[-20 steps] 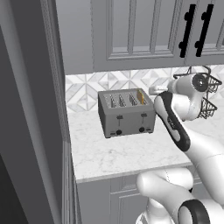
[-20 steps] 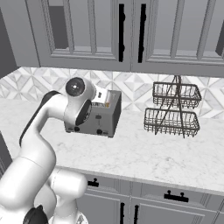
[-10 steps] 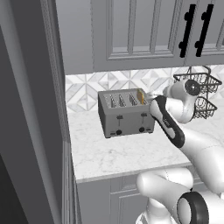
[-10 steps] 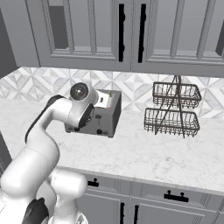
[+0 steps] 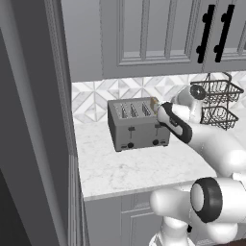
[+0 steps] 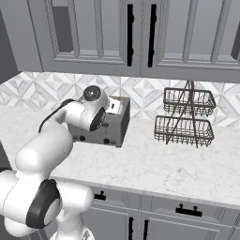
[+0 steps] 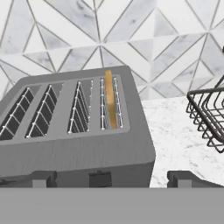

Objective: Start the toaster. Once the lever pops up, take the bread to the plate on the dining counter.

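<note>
Left base view puts me behind the arm's left shoulder, and working across from the left I see a tall dark cabinet side, then the toaster (image 5: 138, 124) standing on the grey-white marbled wall counter (image 5: 134, 168), its front with levers and knobs facing the room, then the robot's wrist just beside the toaster's right end, and farthest right a two-tier wire basket (image 5: 217, 102). From the hand view the bread (image 7: 110, 104) sits down in the rightmost slot, only its tan top edge showing between the wire guides. The gripper (image 7: 113, 177) hovers close over the toaster's front edge, and its two dark fingertips stand well apart with nothing between them. I judge the task barely begun: the slice is still in its slot, and I cannot make out whether a lever has been pushed down, since the levers are too small in the base views and hidden below the edge in the hand view. Starting the toaster, waiting, lifting the slice and carrying it off all seem left. Behind runs a white-and-grey triangle-tile backsplash (image 6: 140, 96) under grey panelled cupboards (image 6: 140, 37) with black handles.
</note>
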